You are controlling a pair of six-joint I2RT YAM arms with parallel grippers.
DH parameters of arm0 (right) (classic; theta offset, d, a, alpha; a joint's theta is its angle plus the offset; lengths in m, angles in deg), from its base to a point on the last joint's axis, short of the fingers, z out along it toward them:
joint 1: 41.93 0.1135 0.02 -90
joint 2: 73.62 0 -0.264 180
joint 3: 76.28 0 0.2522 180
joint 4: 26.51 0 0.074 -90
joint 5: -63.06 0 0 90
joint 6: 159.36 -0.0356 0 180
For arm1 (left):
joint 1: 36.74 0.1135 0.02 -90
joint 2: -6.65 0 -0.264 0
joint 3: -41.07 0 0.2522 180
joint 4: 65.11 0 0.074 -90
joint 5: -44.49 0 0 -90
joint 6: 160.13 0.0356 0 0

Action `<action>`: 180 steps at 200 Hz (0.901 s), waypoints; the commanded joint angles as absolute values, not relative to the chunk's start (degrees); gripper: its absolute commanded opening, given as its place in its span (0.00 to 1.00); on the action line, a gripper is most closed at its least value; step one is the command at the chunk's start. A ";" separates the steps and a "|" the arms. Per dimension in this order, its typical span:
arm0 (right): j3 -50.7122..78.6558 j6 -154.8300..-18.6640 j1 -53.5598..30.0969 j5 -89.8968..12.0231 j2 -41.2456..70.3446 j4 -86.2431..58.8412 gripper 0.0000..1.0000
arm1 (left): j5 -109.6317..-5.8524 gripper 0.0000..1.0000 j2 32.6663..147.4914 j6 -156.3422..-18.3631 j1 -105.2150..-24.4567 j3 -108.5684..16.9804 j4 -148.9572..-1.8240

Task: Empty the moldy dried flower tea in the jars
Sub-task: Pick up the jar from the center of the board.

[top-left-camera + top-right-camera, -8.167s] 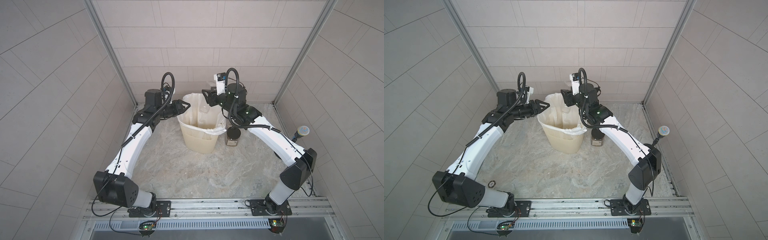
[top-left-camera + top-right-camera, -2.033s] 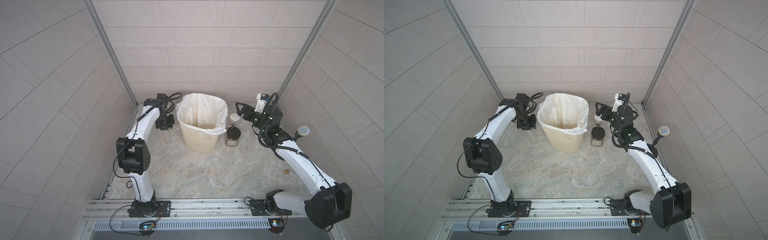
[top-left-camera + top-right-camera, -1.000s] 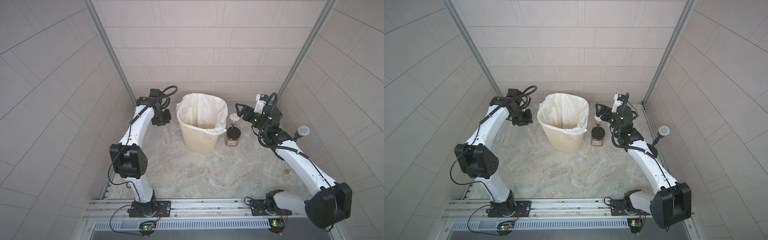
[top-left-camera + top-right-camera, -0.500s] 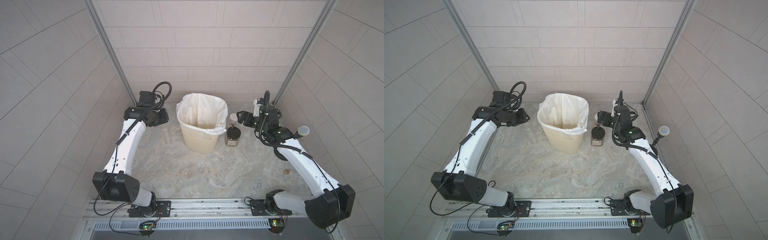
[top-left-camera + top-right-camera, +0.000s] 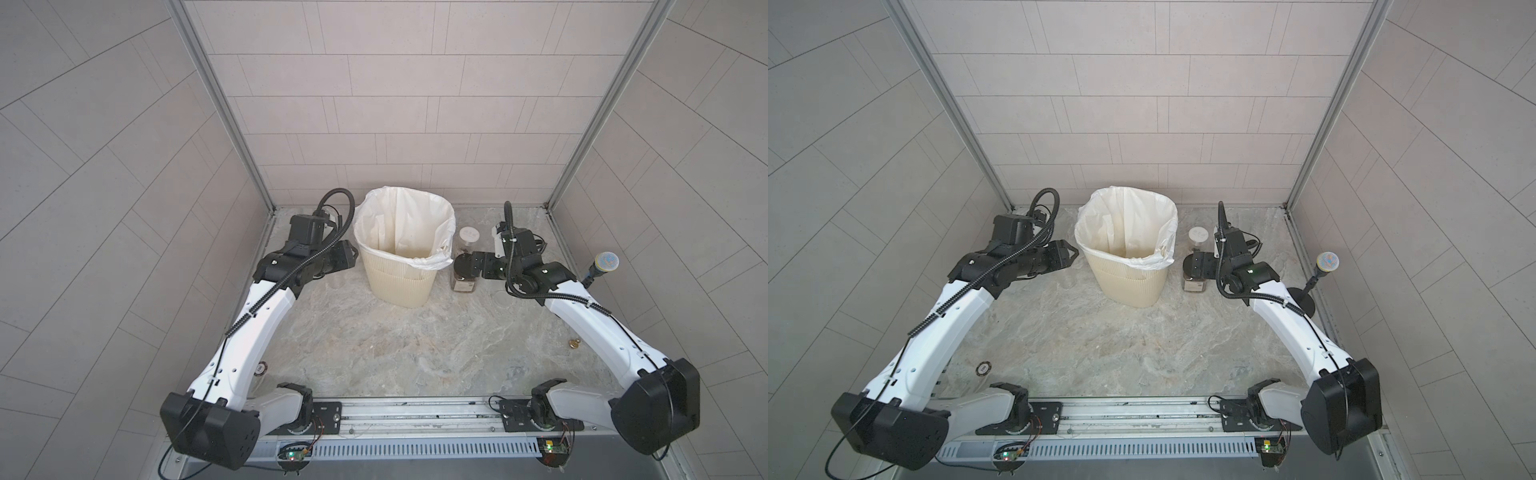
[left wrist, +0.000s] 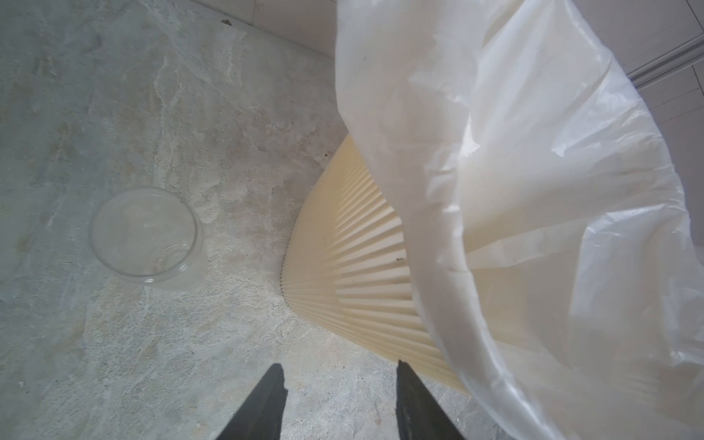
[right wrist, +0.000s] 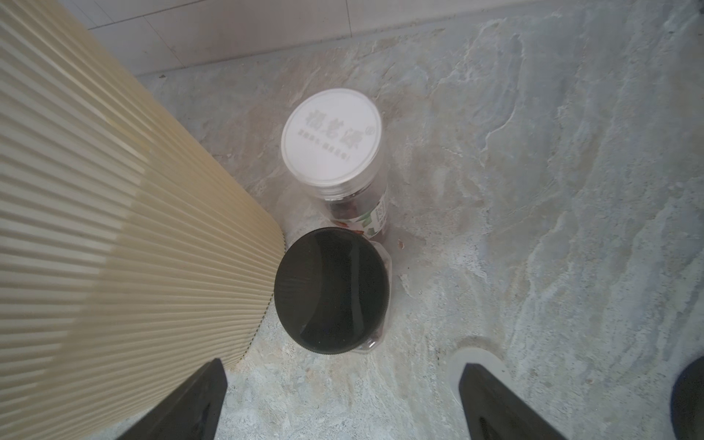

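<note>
The floor (image 5: 374, 345) lies bare and wide in front of the bin (image 5: 399, 286), between the two arms. Behind the bin the tiled walls stand close.

Left of the bin, the left gripper (image 6: 339, 400) hovers near its ribbed wall. Its fingers (image 6: 266, 404) stand apart with nothing between them. On the floor near it is a clear jar (image 6: 146, 234), well clear of the bin wall. It is lidless and looks empty, and it stands upright with its mouth up.

Right of the bin the room is tighter. The black-lidded jar (image 7: 331, 295) stands just beside the bin wall; I cannot tell whether they touch. The white-lidded jar (image 7: 331, 139) stands right behind it, toward the back wall. The right gripper (image 7: 343, 404) hangs above and just short of the black lid. Its fingers (image 7: 495, 404) are spread wide and hold nothing.

Both lidded jars stand upright with their lids up and long axes vertical. The tea (image 7: 350, 205) shows as dark reddish bits through the white-lidded jar's wall, above a red, white and green label. In a top view, brown bits (image 5: 462, 286) lie at the bottom of the black-lidded jar.
</note>
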State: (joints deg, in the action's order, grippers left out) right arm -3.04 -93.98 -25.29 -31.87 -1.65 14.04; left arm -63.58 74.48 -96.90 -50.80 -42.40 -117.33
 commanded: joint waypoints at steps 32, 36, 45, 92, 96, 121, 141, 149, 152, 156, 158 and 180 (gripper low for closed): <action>-2.96 -96.52 -24.88 -35.19 5.13 7.06 1.00 | -64.31 0.51 71.04 -99.01 -51.56 -36.66 -112.35; -2.79 -96.52 -24.88 -34.50 5.62 6.90 1.00 | -64.39 0.51 70.92 -98.94 -51.60 -36.45 -112.34; -2.42 -96.73 -24.88 -32.65 6.62 6.58 1.00 | -64.67 0.51 70.68 -99.04 -51.58 -36.00 -112.40; 0.04 -95.95 -24.53 -29.58 12.74 5.98 1.00 | -65.73 0.50 70.12 -99.17 -51.67 -33.74 -112.18; 0.06 -95.81 -24.45 -29.51 13.13 5.85 1.00 | -65.81 0.50 70.04 -99.19 -51.67 -33.64 -112.11; 0.12 -95.99 -24.27 -31.04 14.98 3.55 1.00 | -66.28 0.50 70.36 -99.41 -51.67 -32.75 -111.59; 1.64 -95.44 -23.83 -30.32 16.58 5.09 1.00 | -66.63 0.50 70.29 -99.68 -51.66 -32.14 -110.89; 1.88 -95.19 -23.70 -29.73 17.01 5.59 1.00 | -66.82 0.50 70.36 -99.76 -51.61 -31.94 -110.54; 1.87 -95.08 -23.67 -29.56 17.15 5.69 1.00 | -66.86 0.50 70.37 -99.76 -51.65 -31.92 -110.40; 1.92 -95.03 -23.65 -29.37 17.31 5.83 1.00 | -66.96 0.50 70.44 -99.85 -51.68 -31.92 -110.33; 1.91 -94.96 -23.65 -29.32 17.41 5.87 1.00 | -66.96 0.50 70.50 -99.91 -51.66 -31.92 -110.34; 2.16 -94.31 -23.57 -28.35 18.60 7.23 0.99 | -67.22 0.49 70.94 -99.90 -51.64 -31.84 -110.16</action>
State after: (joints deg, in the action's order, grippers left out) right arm 1.03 -95.47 -23.91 -30.60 17.58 5.10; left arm -66.40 71.16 -99.32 -51.39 -32.41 -111.60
